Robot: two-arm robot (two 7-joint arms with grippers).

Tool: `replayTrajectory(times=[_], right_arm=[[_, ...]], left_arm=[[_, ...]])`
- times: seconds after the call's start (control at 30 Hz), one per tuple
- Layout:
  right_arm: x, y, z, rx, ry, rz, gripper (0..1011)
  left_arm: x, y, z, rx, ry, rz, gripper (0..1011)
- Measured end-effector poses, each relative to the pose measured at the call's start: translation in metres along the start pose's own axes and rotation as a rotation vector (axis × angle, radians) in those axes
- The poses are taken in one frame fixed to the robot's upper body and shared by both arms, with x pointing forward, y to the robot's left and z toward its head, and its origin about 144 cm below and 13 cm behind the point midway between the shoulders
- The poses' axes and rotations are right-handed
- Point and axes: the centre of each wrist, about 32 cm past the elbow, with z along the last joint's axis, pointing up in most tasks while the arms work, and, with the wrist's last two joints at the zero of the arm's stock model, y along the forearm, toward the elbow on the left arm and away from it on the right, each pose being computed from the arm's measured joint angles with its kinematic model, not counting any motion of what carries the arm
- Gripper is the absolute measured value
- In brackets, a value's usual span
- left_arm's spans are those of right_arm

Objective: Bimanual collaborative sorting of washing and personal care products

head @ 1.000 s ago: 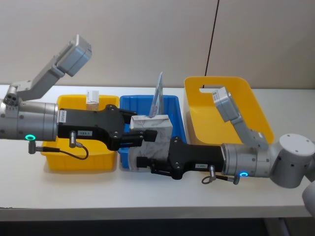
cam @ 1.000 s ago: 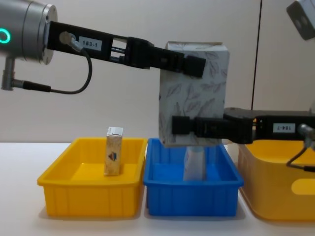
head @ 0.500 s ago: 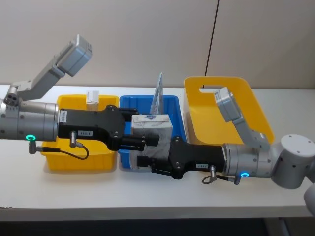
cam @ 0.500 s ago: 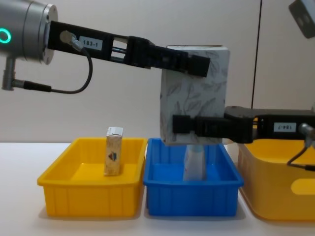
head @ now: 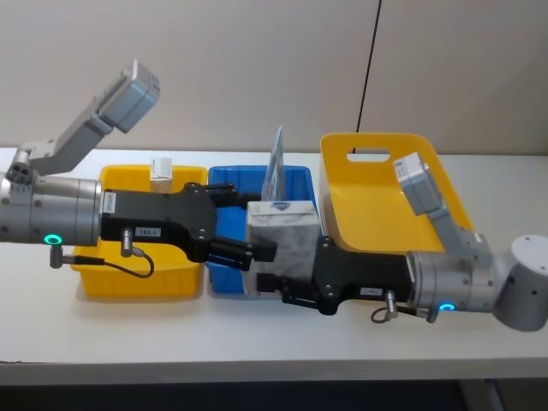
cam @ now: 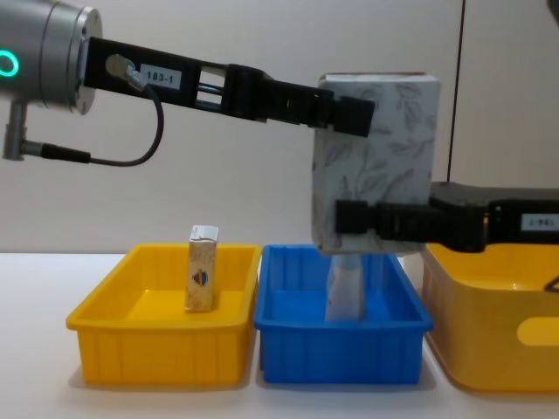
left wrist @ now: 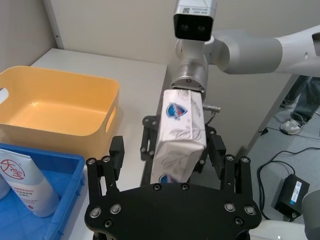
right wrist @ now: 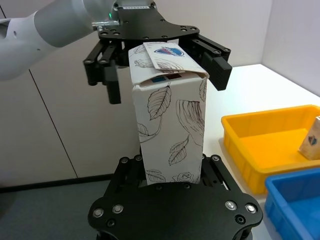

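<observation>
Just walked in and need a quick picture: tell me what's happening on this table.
The right tool grips the lower part of a white carton with grey leaf print, holding it upright in the air above the blue bin. The left tool is open around the carton's top, not clamping it. A pale blue tapered pouch stands in the blue bin, and a cream carton with dark blue emblem stands in the small yellow bin beside it.

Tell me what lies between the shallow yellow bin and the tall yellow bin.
The blue bin, with the pale blue tapered pouch standing in it, as the chest view shows.
</observation>
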Motion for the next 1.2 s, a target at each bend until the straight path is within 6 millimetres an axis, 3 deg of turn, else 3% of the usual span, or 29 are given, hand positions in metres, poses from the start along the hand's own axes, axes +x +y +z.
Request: replayTrajectory(times=[0.63,1.2], right_arm=[[-0.032,-0.049,0.005,0.024,-0.004,-0.167,375],[-0.054,-0.076,0.008,0.043,-0.008,-0.397,375]], left_arm=[[0.000,0.000,0.000,0.000,0.000,0.000,1002],[0.000,0.000,0.000,0.000,0.000,0.000,1002]])
